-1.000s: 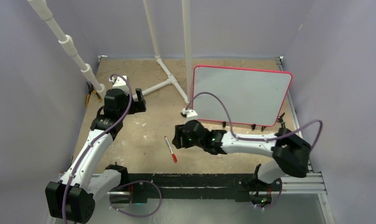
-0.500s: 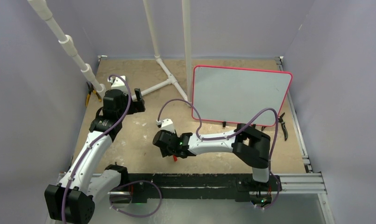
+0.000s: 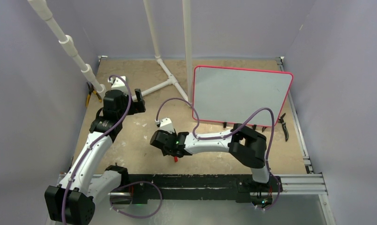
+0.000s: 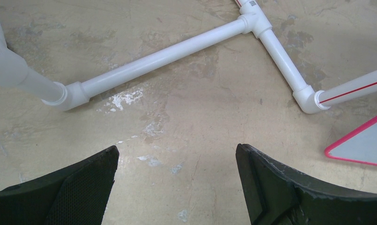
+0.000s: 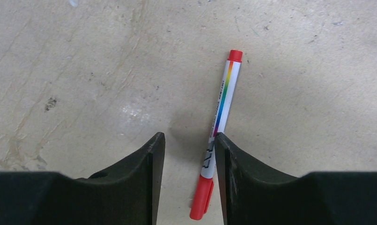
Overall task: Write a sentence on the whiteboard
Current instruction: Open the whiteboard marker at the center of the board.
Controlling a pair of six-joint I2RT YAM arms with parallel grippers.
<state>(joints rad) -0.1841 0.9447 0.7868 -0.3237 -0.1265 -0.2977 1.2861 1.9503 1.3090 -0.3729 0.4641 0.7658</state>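
The whiteboard (image 3: 242,96) stands tilted at the back right, white with a red-pink frame; no sentence is in view on its face. One corner of the whiteboard (image 4: 364,145) shows in the left wrist view. A marker (image 5: 222,101) with a red cap and rainbow stripe lies flat on the tan table. My right gripper (image 5: 188,136) is low over it, open, with the capped end between the jaws and against the right finger. From above, only the marker's red tip (image 3: 175,159) pokes out under the right gripper (image 3: 170,149). My left gripper (image 4: 177,150) is wide open over bare table, far to the left.
A white PVC pipe frame (image 3: 170,82) lies on the table behind the arms, and its pipes (image 4: 163,58) cross the left wrist view. Yellow-handled pliers (image 3: 89,98) sit at the left wall. A black tool (image 3: 284,124) lies right of the board's feet.
My right arm swung left from in front of the whiteboard and came down over the marker, jaws narrowing around it. The left arm has not moved.
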